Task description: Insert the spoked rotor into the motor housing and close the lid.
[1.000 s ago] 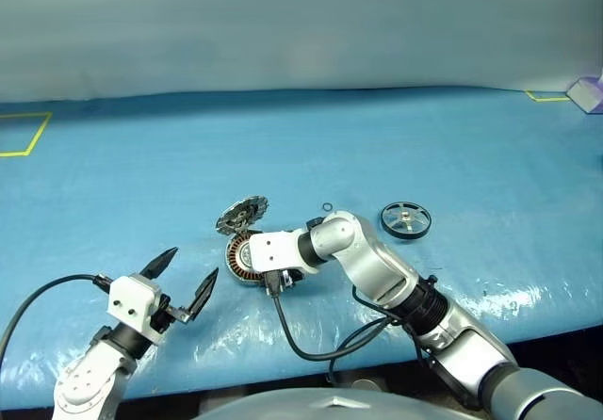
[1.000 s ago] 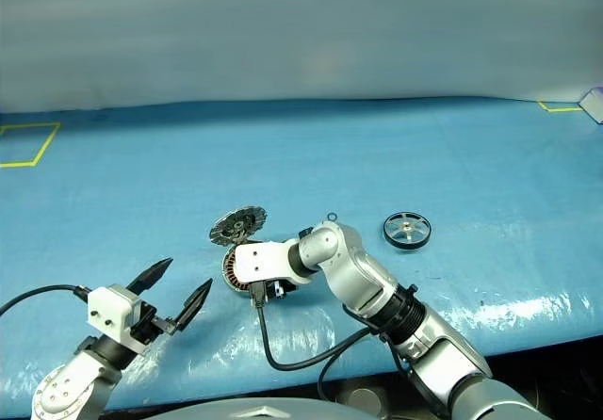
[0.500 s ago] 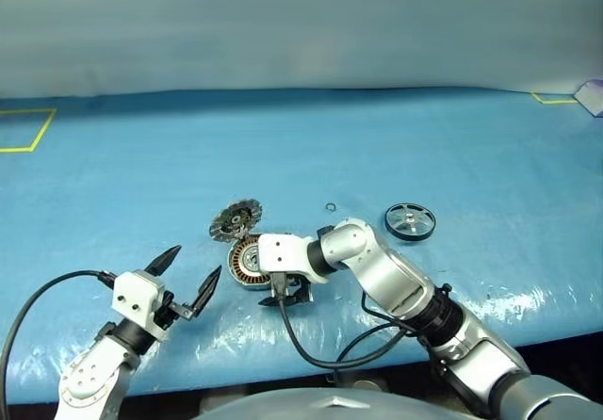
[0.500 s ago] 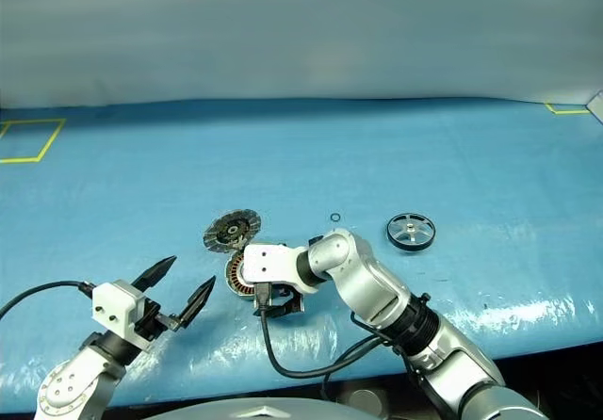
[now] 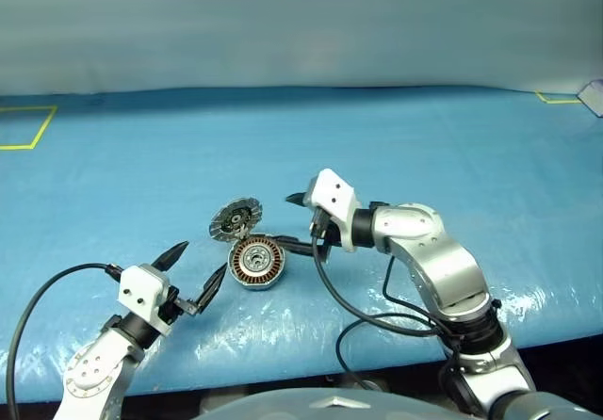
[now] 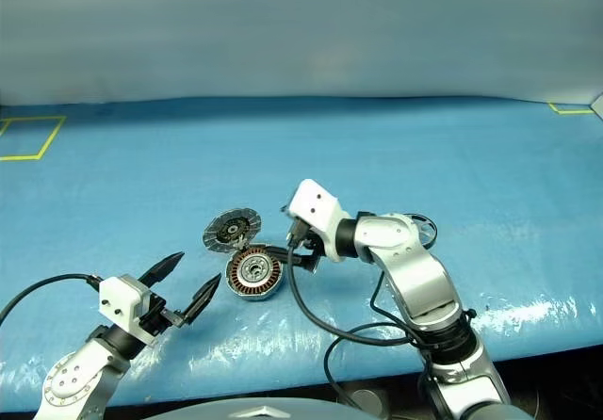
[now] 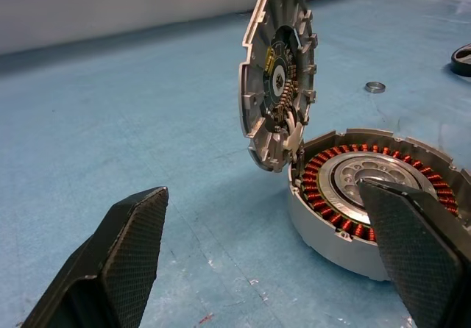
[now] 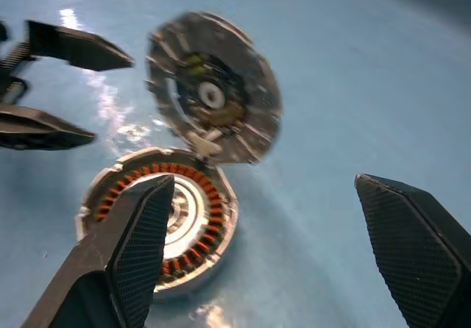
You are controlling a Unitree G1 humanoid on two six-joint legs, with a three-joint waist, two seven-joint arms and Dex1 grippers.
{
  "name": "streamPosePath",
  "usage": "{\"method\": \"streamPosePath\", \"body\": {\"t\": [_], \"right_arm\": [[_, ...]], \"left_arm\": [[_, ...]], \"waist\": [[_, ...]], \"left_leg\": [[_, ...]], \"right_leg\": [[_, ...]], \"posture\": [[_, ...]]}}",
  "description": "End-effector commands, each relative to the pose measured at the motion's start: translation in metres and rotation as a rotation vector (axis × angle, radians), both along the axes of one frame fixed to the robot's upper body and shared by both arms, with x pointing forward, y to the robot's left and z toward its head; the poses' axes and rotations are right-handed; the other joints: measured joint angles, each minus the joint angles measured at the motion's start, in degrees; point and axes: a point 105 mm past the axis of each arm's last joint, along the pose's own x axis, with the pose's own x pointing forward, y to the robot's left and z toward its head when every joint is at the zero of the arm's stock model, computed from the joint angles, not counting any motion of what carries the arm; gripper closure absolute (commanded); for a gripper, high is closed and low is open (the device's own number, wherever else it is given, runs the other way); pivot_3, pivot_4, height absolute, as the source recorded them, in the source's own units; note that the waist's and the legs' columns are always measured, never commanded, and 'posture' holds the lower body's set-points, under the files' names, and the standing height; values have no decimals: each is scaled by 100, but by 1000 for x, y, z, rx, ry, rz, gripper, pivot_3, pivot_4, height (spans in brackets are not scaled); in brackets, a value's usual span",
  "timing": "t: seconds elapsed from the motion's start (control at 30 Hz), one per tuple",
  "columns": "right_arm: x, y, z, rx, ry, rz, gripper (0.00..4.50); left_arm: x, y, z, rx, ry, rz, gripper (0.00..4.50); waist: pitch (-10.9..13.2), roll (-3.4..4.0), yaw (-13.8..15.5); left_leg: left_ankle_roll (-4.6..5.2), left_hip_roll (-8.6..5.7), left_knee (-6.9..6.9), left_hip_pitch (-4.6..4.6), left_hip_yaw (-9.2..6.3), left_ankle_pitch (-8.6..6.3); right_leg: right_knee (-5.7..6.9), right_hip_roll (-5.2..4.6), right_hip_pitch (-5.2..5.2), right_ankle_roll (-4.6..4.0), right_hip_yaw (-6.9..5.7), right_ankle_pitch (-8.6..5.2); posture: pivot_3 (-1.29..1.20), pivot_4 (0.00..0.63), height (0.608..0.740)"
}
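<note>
The motor housing (image 5: 256, 263) lies flat on the blue table cover (image 5: 452, 147) just left of centre in my head views, its open mouth facing up so the ring of copper windings and the silver centre show. The lid (image 5: 236, 220) stands up on edge from the housing's far rim, tilted, its segmented inner face turned toward me and over the cup. My left gripper (image 5: 196, 275) hangs at the lower left of the frame, just beside the housing, fingers spread wide and holding nothing. My right gripper (image 5: 306, 220) sits at the frame's centre, just right of the lid and above the housing, fingers (image 8: 132, 247) also wide apart and empty. My left wrist view shows what the head views hide behind my right arm: a small ring (image 7: 374, 87) on the cover and the dark edge of the spoked rotor (image 7: 462, 59) at the far right.
</note>
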Motion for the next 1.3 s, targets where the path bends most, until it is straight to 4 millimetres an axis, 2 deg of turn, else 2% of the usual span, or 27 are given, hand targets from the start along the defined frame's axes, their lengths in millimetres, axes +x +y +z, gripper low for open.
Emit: {"method": "streamPosePath", "body": {"t": [0.03,0.2,0.33,0.5,0.77,0.93,1.03,1.3], "right_arm": [[11,-16,-10,38,-31,-200,358],[20,-19,-40,77,1,-406,358],[32,-18,-45,118,-22,-510,358],[46,-32,-49,131,-55,-643,358],[54,-33,-66,141,2,-677,358],[55,-24,-72,144,26,-656,358],[56,-21,-78,135,41,-653,946],[53,-19,-88,112,81,-643,3582]], "left_arm": [[-1,-8,8,4,-30,-55,0],[-3,-15,5,20,-14,-100,0],[-4,-17,2,11,-1,-111,0],[-5,-17,1,7,3,-108,0],[-6,-20,0,-9,2,-110,0],[-6,-22,-1,-15,4,-112,0],[-6,-22,-2,-22,2,-109,0],[-7,-21,-2,-22,4,-99,0]], "waist": [[4,6,-18],[9,13,-77],[10,13,-78],[13,17,-75],[17,24,-91],[18,26,-88],[18,26,-88],[17,26,-91]], "left_leg": [[0,1,0,-1,2,0],[0,11,-4,5,8,0],[0,10,-1,6,11,0],[0,9,-5,3,9,0],[0,9,-5,5,9,0],[0,9,-6,4,9,0],[1,9,-5,5,10,0],[1,10,-5,8,9,0]], "right_leg": [[0,0,-3,0,0,0],[7,7,-6,-5,3,-3],[7,5,-4,-4,6,-3],[4,5,-6,-5,6,-3],[5,7,-5,-5,7,-3],[5,7,-5,-6,6,-4],[5,7,-4,-6,7,-3],[6,8,-3,-6,7,-4]], "posture": [[0,150,740],[0,150,740],[0,150,740],[0,150,740],[0,150,740],[0,150,740],[0,150,740],[0,150,740]]}}
